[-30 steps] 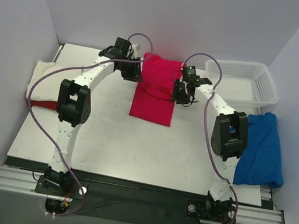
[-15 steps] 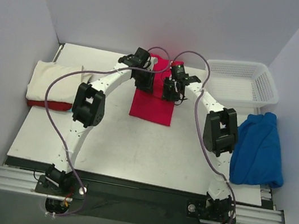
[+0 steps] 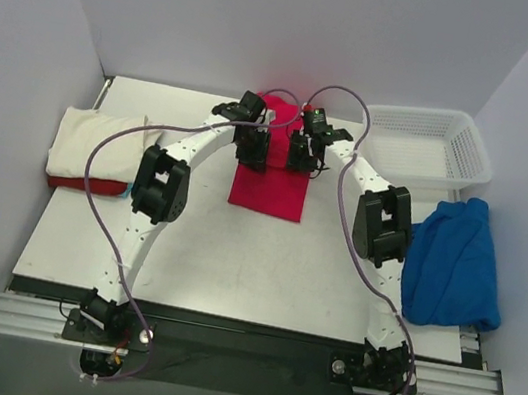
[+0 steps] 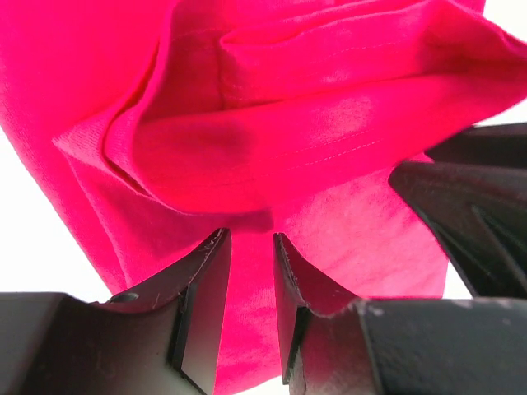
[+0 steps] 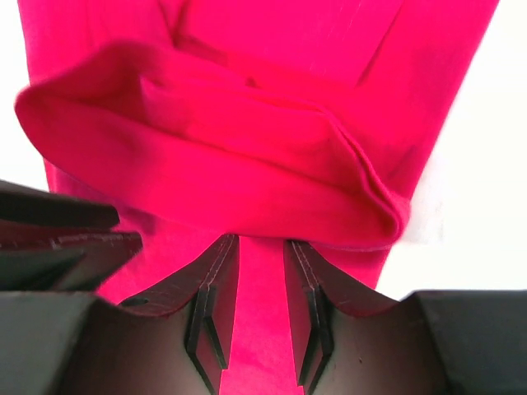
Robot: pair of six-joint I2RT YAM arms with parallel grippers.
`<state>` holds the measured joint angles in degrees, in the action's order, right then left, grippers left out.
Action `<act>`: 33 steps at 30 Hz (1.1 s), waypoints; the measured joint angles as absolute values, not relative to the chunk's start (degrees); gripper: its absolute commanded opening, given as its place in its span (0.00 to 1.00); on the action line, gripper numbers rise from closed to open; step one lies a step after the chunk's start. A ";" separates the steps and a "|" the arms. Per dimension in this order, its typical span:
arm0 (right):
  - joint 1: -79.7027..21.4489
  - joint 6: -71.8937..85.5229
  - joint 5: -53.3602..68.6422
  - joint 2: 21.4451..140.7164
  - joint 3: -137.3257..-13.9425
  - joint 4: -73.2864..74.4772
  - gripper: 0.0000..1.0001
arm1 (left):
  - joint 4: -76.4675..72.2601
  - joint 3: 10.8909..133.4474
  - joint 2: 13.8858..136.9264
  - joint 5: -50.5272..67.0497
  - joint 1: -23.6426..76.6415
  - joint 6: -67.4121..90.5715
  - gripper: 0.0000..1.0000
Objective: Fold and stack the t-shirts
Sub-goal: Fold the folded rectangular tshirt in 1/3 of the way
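Observation:
The crimson red t-shirt lies partly folded as a narrow strip at the back middle of the table. My left gripper and right gripper sit side by side over its far part. In the left wrist view my gripper is slightly open just short of a raised fold of the red cloth. In the right wrist view my gripper is also open just short of a rolled red fold. The cream t-shirt lies folded at the left edge. The royal blue t-shirt lies crumpled at the right edge.
A white plastic lattice basket stands at the back right, just beyond the blue shirt. A sliver of red cloth shows under the cream shirt. Walls close in on the left, right and back.
Both grippers have moved inward toward each other over the red shirt. The shirt's far end is about as wide as before.

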<state>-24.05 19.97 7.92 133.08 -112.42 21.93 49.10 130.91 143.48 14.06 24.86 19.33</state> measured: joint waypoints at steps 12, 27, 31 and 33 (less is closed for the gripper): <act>-20.51 21.28 5.54 137.82 -120.53 21.91 0.28 | 40.10 133.64 145.62 8.67 22.31 23.70 0.38; -18.00 21.65 7.79 120.22 -95.74 21.12 0.37 | 37.91 116.60 134.10 13.54 18.24 21.19 0.40; -18.41 21.69 11.40 114.08 -87.64 20.43 0.38 | 37.04 104.73 126.82 20.01 17.50 20.80 0.41; -18.81 22.15 13.54 112.03 -83.88 19.14 0.38 | 36.01 99.33 123.90 23.24 17.08 21.02 0.42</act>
